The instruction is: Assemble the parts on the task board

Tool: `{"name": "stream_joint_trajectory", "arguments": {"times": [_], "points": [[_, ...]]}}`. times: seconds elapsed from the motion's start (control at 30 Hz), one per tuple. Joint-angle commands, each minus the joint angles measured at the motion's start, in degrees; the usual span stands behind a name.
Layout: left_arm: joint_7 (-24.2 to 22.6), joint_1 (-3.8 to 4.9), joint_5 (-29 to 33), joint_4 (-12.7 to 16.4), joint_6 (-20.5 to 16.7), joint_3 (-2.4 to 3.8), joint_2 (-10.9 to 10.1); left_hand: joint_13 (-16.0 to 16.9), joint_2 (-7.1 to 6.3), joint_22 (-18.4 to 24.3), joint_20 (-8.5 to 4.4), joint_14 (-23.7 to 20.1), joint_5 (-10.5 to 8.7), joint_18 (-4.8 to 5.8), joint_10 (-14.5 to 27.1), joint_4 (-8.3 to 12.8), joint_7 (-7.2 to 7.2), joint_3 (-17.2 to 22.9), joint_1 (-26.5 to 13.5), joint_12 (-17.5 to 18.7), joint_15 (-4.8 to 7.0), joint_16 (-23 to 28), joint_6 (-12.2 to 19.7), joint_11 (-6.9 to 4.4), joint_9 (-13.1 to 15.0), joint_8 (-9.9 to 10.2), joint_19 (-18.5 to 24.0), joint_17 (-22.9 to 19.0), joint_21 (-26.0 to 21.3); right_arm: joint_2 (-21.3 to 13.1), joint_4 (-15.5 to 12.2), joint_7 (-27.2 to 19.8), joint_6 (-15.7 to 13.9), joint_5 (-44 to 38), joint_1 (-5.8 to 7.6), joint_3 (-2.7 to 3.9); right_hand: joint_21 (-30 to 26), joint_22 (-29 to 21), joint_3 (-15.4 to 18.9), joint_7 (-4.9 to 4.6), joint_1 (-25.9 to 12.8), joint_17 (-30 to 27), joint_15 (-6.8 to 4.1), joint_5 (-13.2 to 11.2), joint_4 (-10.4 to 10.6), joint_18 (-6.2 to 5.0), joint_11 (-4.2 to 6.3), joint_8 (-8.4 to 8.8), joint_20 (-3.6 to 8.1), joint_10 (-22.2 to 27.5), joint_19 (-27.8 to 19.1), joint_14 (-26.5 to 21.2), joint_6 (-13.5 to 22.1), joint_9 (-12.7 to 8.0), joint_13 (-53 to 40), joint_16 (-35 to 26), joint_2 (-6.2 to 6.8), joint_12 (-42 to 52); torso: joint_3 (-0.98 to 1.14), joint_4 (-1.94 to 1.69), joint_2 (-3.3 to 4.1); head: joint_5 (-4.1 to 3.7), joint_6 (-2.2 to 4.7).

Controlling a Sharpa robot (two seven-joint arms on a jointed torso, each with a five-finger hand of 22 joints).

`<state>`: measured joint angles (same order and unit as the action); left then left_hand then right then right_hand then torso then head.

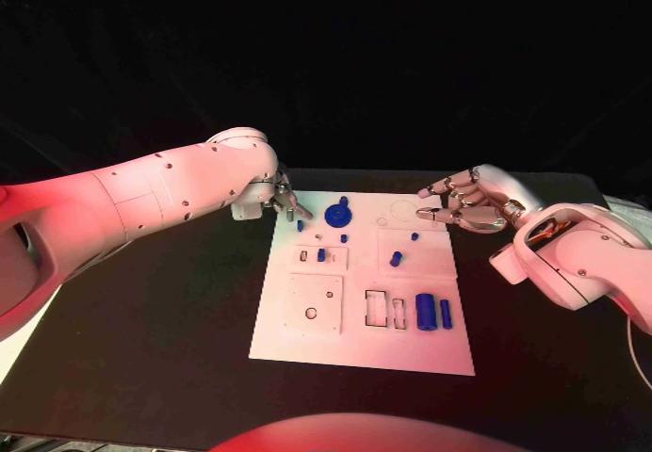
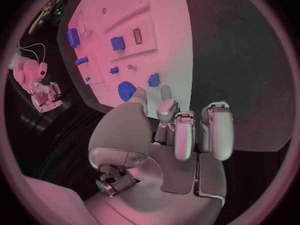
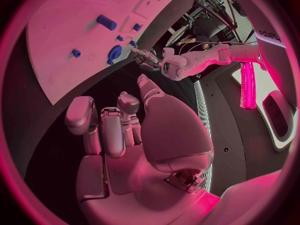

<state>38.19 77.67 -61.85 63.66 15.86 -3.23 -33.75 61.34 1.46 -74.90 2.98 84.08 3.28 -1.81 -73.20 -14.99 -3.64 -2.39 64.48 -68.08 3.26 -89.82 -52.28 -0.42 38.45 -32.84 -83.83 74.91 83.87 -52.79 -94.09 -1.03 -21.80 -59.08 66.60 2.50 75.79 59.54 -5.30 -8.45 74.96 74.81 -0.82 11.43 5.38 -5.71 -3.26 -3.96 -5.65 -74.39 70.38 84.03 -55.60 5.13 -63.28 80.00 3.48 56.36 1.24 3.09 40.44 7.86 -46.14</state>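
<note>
1. The white board [image 1: 365,325] lies in the middle of the head view, running from the centre down towards the lower middle of the frame, on the black table [image 1: 150,358].
2. A round blue gear [image 1: 338,215] sits near the board's top edge, a little left of its centre line.
3. Small blue pegs stand below it: one [image 1: 320,254] in the board's upper left part and one [image 1: 396,258] just right of centre.
4. Two blue cylinders [image 1: 425,310] lie side by side in the board's lower right part, next to dark rectangular slots [image 1: 377,309].
5. The left hand [image 1: 283,201] hangs over the board's upper left corner, just left of the gear. In the left wrist view its fingers [image 2: 187,132] are curled part-way in, apart from one another, with nothing between them.
6. The right hand [image 1: 466,205] hovers at the board's upper right corner, in the upper right of the head view. Its fingers [image 3: 103,122] are loosely bent and spread, and it holds nothing.
7. Neither hand touches a blue piece.
</note>
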Motion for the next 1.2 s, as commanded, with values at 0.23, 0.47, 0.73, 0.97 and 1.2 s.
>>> {"name": "stream_joint_trajectory", "arguments": {"times": [0.23,0.47,0.73,0.97,1.2], "points": [[-0.5,0.01,0.7,0.7,3.1,0.02,0.0,0.2,0.44,-6.7,-0.42,5.9,0.36,-0.26,-0.5,0.7,0.21,-0.1,1.4,-0.3,0.55,-0.2,0.3,-0.09,0.6,-0.5,-1.9,15.1,0.3,0.1,0.1,-0.2,0.8,-0.1,-0.08,0.0,-0.2,0.0,0.4,0.04,0.5,-0.1,0.0,0.3,0.1,-0.42,-0.05,-0.28,0.03,0.4,-0.3,2.5,-0.3,0.1,0.0,-0.3,0.05,-0.3,0.03,0.11,0.05,0.08,-0.11],[-0.5,0.01,0.8,0.7,3.2,0.02,0.0,0.2,0.99,-6.7,-0.45,5.9,0.39,-0.25,-0.5,0.9,0.24,0.0,2.1,-0.3,0.58,-0.2,0.4,-0.12,0.9,-0.6,-1.9,15.1,0.3,0.2,0.2,-0.1,0.9,-0.1,-0.11,0.0,-0.3,0.0,0.5,0.04,0.5,0.0,-0.01,0.3,0.1,-0.42,-0.05,-0.26,0.04,0.4,-0.2,2.6,-0.3,0.1,0.0,-0.3,-0.02,-0.2,0.06,-0.02,0.03,0.22,-0.24],[-0.5,0.01,1.3,0.7,3.3,0.02,0.0,0.2,1.39,-6.8,-0.47,5.9,0.41,-0.25,-0.5,1.2,0.26,0.2,2.6,-0.3,0.59,-0.2,0.5,-0.15,1.2,-0.7,-1.9,15.1,0.3,0.4,0.4,-0.2,1.0,-0.1,-0.23,0.0,-0.2,0.0,0.5,0.04,0.5,0.1,-0.01,0.3,0.1,-0.41,-0.05,-0.25,0.04,0.3,-0.2,2.6,-0.4,0.1,0.0,-0.3,-0.05,-0.1,0.02,0.06,0.03,0.38,-0.3],[-0.5,0.01,1.9,0.6,3.4,0.01,0.1,0.1,2.34,-6.7,-0.5,5.9,0.42,-0.27,-0.5,1.9,0.28,0.7,3.9,-0.3,0.62,-0.2,0.7,-0.17,1.6,-0.7,-1.9,15.1,0.2,0.5,0.4,-0.2,1.0,-0.1,-0.34,0.0,-0.2,0.0,0.5,0.04,0.5,0.1,-0.01,0.3,0.1,-0.41,-0.05,-0.25,0.04,0.3,-0.2,2.6,-0.4,0.1,0.0,-0.3,-0.05,-0.1,0.03,0.04,0.0,0.37,-0.35],[-0.5,0.01,2.3,0.3,3.7,-0.06,0.4,0.0,3.39,-6.7,-0.54,5.9,0.38,-0.27,-0.5,2.8,0.36,1.7,5.3,-0.2,0.67,-0.2,1.0,-0.25,2.0,-0.6,-1.9,15.1,0.2,0.4,0.3,-0.2,1.0,-0.1,-0.36,0.0,-0.2,0.0,0.5,0.04,0.5,0.1,-0.01,0.3,0.1,-0.41,-0.05,-0.25,0.04,0.3,-0.2,2.6,-0.4,0.1,0.0,-0.3,-0.05,-0.1,0.03,0.07,0.04,0.39,-0.43]]}}
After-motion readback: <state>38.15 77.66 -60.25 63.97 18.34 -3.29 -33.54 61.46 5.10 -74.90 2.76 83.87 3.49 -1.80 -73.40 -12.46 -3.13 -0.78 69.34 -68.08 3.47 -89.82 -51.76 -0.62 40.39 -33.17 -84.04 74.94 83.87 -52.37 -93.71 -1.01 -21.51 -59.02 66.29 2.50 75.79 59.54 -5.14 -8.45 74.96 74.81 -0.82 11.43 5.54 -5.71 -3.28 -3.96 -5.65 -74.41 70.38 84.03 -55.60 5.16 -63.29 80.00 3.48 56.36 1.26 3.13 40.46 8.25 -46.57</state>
